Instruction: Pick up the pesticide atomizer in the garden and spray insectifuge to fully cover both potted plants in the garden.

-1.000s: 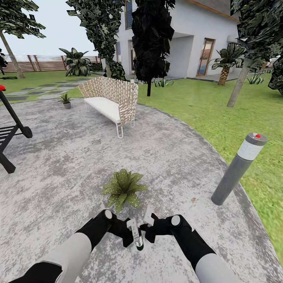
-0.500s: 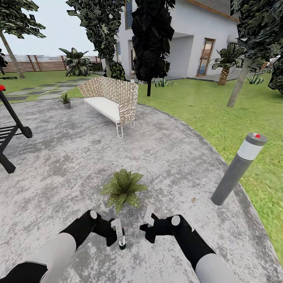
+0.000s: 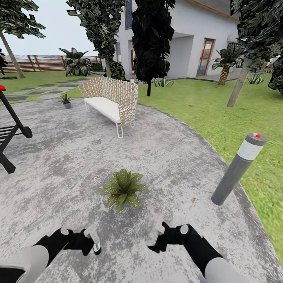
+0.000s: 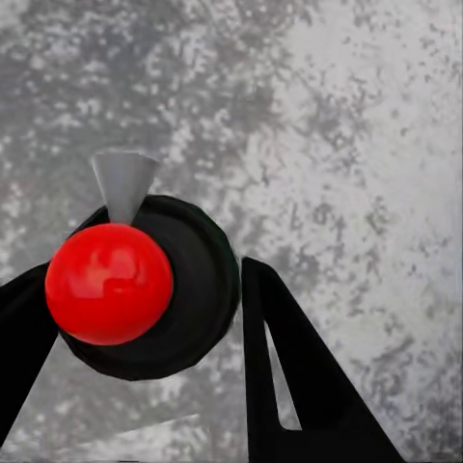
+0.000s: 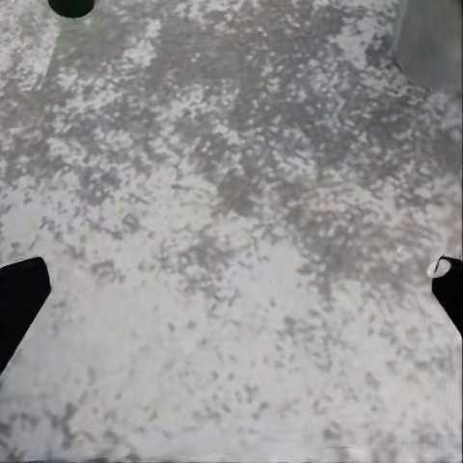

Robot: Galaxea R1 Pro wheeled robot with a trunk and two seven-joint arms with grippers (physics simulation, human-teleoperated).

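Clamping the pesticide atomizer [image 3: 94, 243] in your left gripper [image 3: 89, 244] at seven o'clock with the right gripper [image 3: 160, 240] spread empty, you had the pickup done, while the near potted plant [image 3: 123, 189] and far one [image 3: 65, 99] awaited spraying.

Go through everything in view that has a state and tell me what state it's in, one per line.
pesticide atomizer: held upright off the paving, in the left gripper.
left gripper: shut on the atomizer.
right gripper: open, holding nothing.
near potted plant: upright on the paving, between the arms.
far potted plant: upright beside the bench.
wicker bench: standing, seat bare.
bollard light: standing upright.
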